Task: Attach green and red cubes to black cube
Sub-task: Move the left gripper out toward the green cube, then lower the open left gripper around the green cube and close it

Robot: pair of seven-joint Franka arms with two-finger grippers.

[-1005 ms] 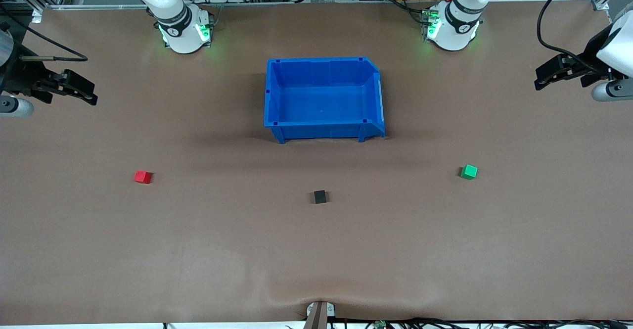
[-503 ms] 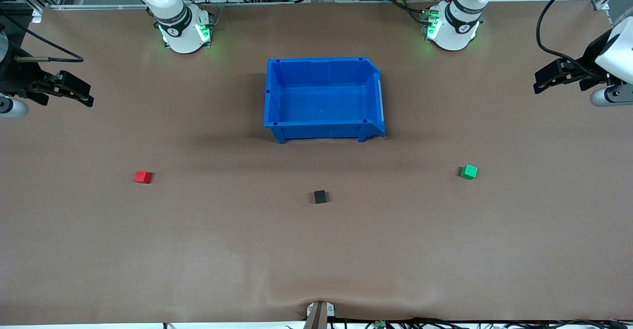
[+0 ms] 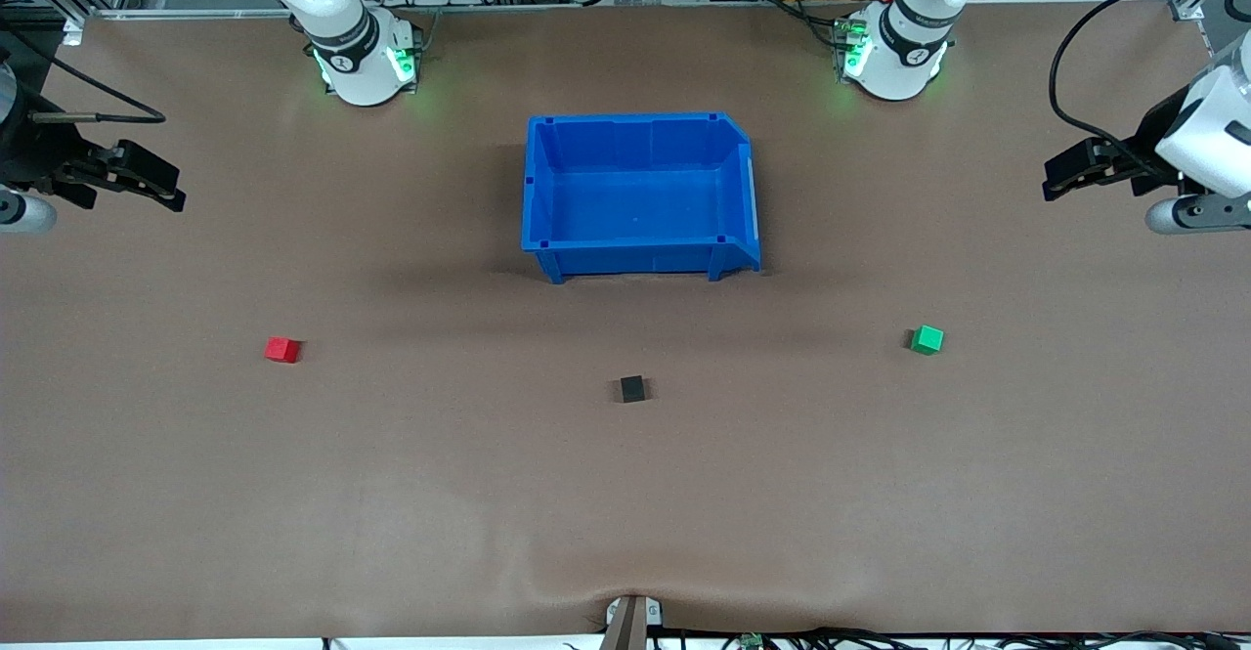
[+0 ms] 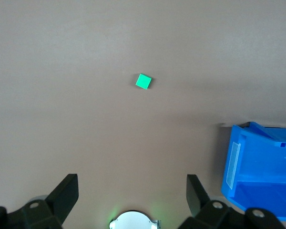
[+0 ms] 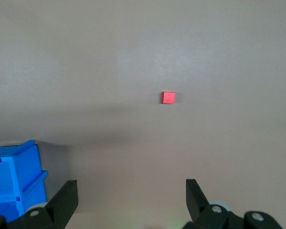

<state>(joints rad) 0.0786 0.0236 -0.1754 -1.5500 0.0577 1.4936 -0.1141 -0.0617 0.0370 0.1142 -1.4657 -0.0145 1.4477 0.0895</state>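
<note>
The black cube (image 3: 632,389) lies on the brown table mat, nearer the front camera than the blue bin. The red cube (image 3: 281,349) (image 5: 168,98) rests toward the right arm's end of the table. The green cube (image 3: 927,339) (image 4: 143,81) rests toward the left arm's end. My left gripper (image 3: 1060,173) (image 4: 132,188) hangs open and empty high over the table's end, well away from the green cube. My right gripper (image 3: 161,186) (image 5: 131,193) hangs open and empty over the table's other end, well away from the red cube.
An empty blue bin (image 3: 547,195) (image 4: 257,162) (image 5: 14,176) stands mid-table between the two arm bases (image 3: 364,62) (image 3: 894,54). A small clamp (image 3: 630,616) sits at the table's front edge.
My left gripper has drifted a little toward the table's middle and lower. My right gripper shifted slightly outward early on, then held still. The cubes have not moved.
</note>
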